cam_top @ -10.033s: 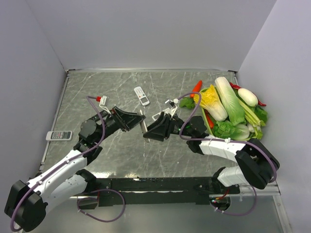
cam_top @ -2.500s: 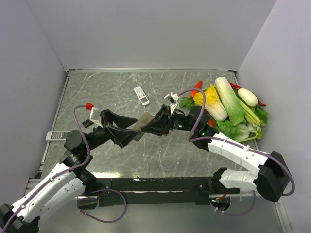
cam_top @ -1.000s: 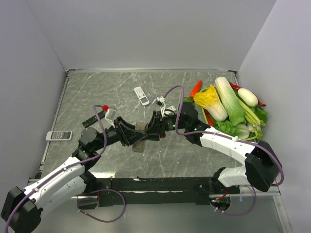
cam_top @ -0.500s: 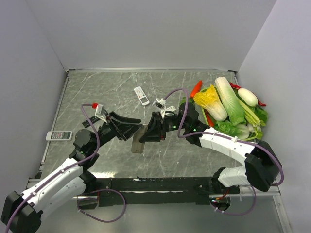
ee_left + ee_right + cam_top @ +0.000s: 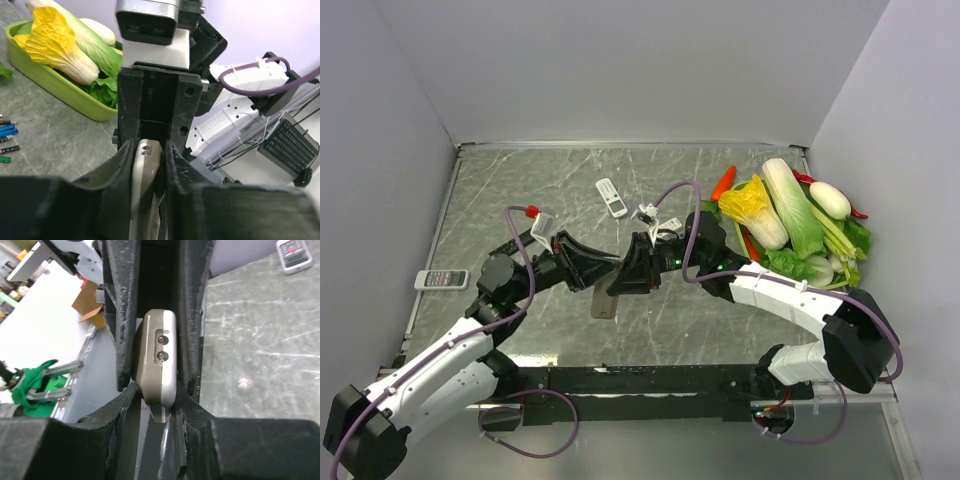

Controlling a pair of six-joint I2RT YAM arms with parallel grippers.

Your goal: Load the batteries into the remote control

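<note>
Step in hand, as I judge it: a two-arm regrasp. The remote control (image 5: 605, 296) hangs above the middle of the tabletop (image 5: 520, 180), with the jaws of the left gripper (image 5: 148, 150) and the right gripper (image 5: 156, 397) both closed on it. The batteries (image 5: 6, 131) lie unloaded near the green tray (image 5: 60, 92). The next move calls for one arm to release and the bay to face upward. No writing is legible.

No lettering, brand or number can be read in any view. The key markings on the small remote (image 5: 295, 252) lying on the counter (image 5: 260, 330) are too blurred, and the white remote (image 5: 611, 197) shows too small.
</note>
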